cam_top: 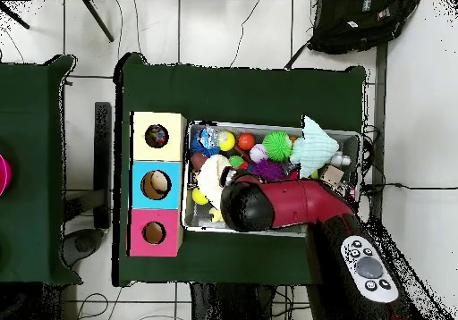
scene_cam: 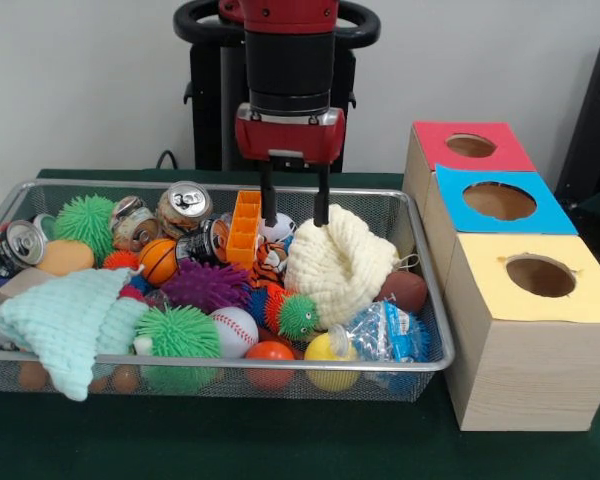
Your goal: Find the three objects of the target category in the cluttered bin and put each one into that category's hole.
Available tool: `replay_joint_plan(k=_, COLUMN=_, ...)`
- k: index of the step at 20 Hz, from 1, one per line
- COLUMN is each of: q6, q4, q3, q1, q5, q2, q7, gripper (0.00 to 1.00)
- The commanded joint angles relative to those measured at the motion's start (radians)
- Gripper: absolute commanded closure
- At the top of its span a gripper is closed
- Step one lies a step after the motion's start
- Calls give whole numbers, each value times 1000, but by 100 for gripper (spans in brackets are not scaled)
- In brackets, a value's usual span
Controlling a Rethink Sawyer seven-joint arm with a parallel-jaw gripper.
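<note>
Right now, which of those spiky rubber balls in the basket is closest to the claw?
The small green one with eyes, below the cream cloth under the claw. The purple one and the two bigger green ones lie further left.

— What is hidden in the overhead view?
— The gripper is covered by the arm, along with the bin contents beneath it.
— And in front?
— The arm is cut off at the top edge.
</note>
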Motion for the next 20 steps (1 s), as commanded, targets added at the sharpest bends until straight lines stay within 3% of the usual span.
replay_joint_plan(k=1, q6=-98, q4=9, q3=-70, q1=45, q5=63, q2=79, q7=204, gripper=0)
replay_joint_plan(k=20, q6=-200, q4=-66, q3=-193, q1=166, q5=155, q2=192, q7=184, gripper=0)
